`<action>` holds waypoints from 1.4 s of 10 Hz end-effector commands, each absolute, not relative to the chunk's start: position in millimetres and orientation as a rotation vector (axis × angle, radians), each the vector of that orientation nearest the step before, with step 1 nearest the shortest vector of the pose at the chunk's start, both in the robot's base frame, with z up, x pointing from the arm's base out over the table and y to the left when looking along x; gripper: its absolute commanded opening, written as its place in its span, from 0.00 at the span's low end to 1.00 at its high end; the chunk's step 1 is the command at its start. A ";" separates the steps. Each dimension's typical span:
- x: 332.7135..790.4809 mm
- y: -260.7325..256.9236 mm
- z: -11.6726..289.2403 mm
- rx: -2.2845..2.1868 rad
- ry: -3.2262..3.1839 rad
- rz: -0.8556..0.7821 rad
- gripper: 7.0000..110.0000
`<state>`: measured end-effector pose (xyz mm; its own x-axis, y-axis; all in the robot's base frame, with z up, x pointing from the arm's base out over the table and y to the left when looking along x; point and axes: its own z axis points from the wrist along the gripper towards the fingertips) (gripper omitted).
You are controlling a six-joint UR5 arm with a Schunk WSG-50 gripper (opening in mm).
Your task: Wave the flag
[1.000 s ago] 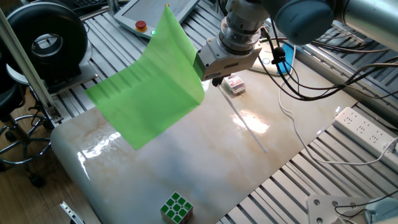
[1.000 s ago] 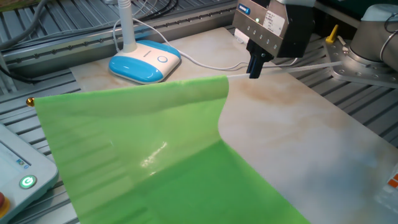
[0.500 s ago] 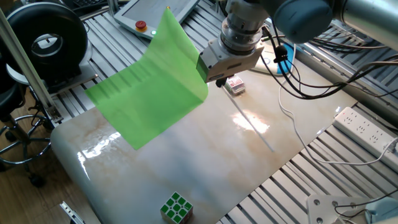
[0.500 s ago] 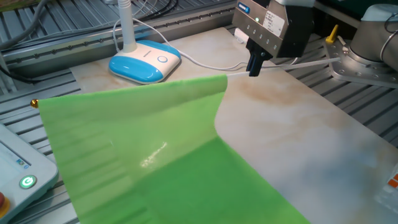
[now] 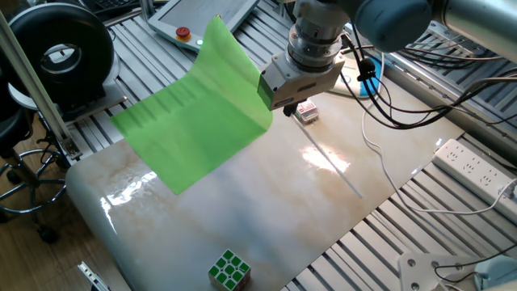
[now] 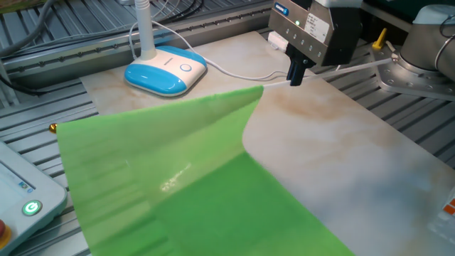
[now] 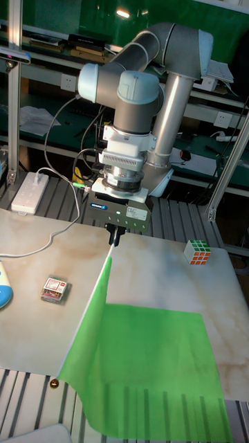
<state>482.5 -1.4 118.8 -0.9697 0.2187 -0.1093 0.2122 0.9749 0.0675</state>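
The flag [image 5: 194, 113] is a big bright green sheet on a thin white stick, and my gripper [image 5: 288, 107] is shut on the stick just beside the cloth's edge. The bare end of the stick [image 5: 333, 166] slants down past the gripper over the tabletop. In the other fixed view the green flag [image 6: 178, 185] fills the lower left, with the gripper [image 6: 296, 73] at its upper right corner holding the stick. From the tall fixed view the gripper [image 7: 115, 237] points down and the flag [image 7: 145, 353] spreads toward the camera.
A small red and white box [image 5: 304, 111] lies behind the gripper. One puzzle cube [image 5: 229, 268] sits near the table's front edge. A blue and white device [image 6: 166, 70] with a cable stands at a corner. A power strip [image 5: 472, 167] and cables lie at the right.
The gripper has shifted a little to the right with the stick, and the flag's far edge has swung slightly with it.
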 end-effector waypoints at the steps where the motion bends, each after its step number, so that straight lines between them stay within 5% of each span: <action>1: 492.5 -0.5 121.6 0.368 2.963 0.103 0.00; 8: 500.1 1.7 123.0 0.371 2.933 0.122 0.00; 14: 486.7 -13.6 155.9 0.333 2.975 0.049 0.00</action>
<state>491.7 -9.1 138.9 -0.9611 0.2298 -0.1531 0.2236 0.9730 0.0568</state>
